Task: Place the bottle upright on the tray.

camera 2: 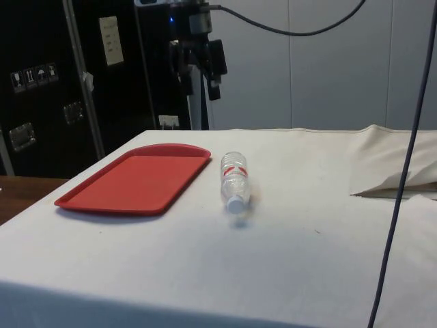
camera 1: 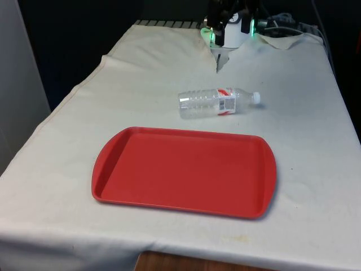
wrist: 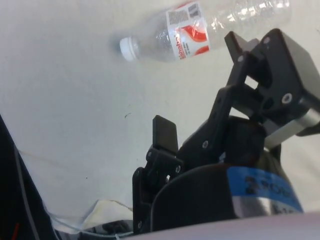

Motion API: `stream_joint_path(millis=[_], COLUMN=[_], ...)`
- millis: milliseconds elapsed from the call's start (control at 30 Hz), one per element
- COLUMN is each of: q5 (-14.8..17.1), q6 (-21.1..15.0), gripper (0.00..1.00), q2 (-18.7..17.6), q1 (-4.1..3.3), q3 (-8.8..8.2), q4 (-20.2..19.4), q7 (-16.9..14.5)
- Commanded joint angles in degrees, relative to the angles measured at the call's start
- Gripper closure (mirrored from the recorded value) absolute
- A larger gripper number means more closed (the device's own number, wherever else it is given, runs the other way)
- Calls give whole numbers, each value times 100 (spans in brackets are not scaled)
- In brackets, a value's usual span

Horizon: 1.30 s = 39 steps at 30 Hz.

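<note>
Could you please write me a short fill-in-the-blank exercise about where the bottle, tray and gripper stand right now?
1. The clear bottle lies on its ____ on the white cloth.
2. The tray is ____ in colour.
3. The bottle's cap is ____.
4. The gripper holds ____.

Missing words: side; red; white; nothing

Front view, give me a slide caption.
Clear plastic bottle lying on its side beyond an empty red tray.
</note>
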<state>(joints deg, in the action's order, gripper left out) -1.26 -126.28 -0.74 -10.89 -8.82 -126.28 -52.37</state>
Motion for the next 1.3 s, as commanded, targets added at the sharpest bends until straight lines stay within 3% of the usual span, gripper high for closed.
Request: stream_joint_path(millis=[0,1267], q5=[-40,-46], q6=[-115,-682], gripper=[0,0], q2=[-17,-206], q1=[-6,-6], q3=[0,0], q4=[-29,-206], q7=[-92,-1816])
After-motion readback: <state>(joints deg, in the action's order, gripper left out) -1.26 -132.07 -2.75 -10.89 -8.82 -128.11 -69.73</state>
